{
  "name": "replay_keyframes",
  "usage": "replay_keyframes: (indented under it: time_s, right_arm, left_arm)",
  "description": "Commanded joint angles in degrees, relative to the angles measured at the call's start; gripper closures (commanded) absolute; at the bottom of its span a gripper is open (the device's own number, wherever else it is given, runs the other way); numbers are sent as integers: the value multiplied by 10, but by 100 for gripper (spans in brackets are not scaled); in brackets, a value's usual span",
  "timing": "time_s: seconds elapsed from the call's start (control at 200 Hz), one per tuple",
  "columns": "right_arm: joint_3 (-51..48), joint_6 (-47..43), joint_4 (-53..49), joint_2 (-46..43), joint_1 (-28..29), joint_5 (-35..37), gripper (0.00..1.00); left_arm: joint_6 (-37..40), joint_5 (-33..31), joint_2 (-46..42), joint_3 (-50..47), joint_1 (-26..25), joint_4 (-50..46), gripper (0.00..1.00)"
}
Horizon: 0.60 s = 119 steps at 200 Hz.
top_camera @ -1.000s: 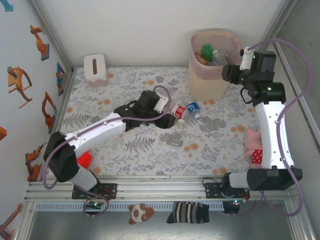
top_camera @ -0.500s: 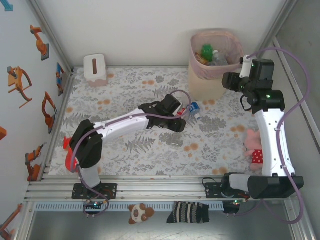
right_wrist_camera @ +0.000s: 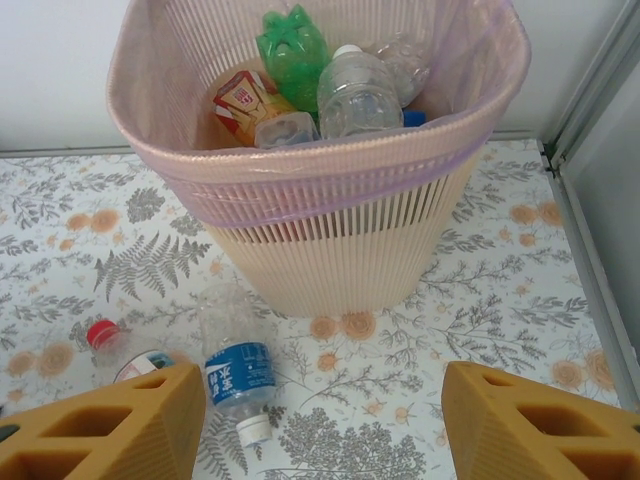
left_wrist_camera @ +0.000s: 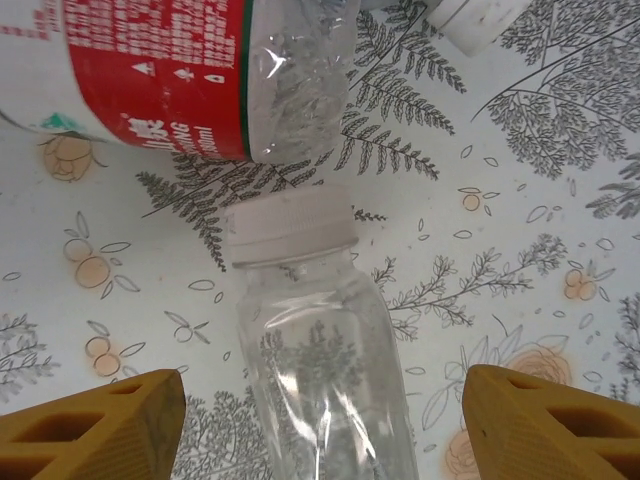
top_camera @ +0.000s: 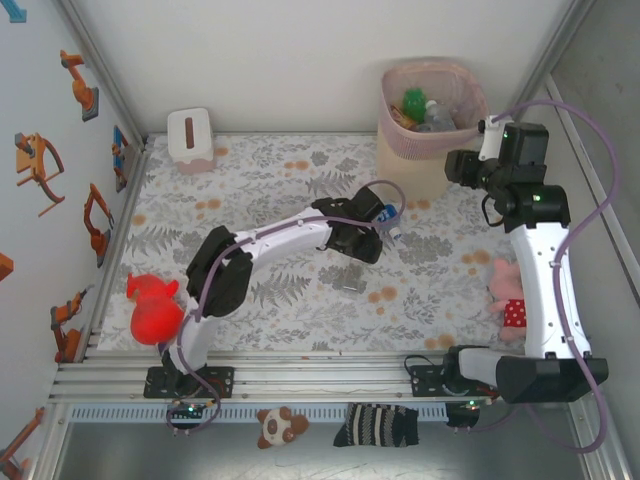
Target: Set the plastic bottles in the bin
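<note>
Several plastic bottles (right_wrist_camera: pixel 355 95) lie in the bin (top_camera: pixel 410 170), pale and ribbed with a pink rim, at one o'clock on the tabletop (top_camera: pixel 260 170), the right end effector (right_wrist_camera: pixel 320 420) hanging wide and empty at its four o'clock. Picking looks the step in hand: the left end effector (left_wrist_camera: pixel 325 385), jaws apart, straddles a clear white-capped bottle (left_wrist_camera: pixel 300 300) lying mid-tabletop beside a red-labelled bottle (left_wrist_camera: pixel 160 80), and next must close on its crinkly body.

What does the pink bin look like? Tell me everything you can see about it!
The bin is tall and rounded, made of pale beige-pink plastic, with thin ribbed walls and a pinker band just under its rim. It stands upright on the flowery table cover, close to the back wall. Inside it lie a green bottle and a clear bottle with a white cap, among others.
</note>
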Motion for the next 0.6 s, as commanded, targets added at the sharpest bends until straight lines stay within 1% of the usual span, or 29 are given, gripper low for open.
replay_keyframes:
  time_s: [0.0,0.275,0.421,0.591]
  right_arm:
    - [-7,-14,10,-17,1,6,37]
    - [-17,-25,10,-27,1,8,37]
    - [-18,-27,11,-30,1,6,37]
    - [-17,-28,12,-36,2,5,37]
  left_arm:
    - [1,8,29,38,-3,-40,29]
    - [5,12,98,109,-3,-101,35]
    - [8,6,107,115,-3,-112,37]
    - [14,-7,95,113,-1,-116,46]
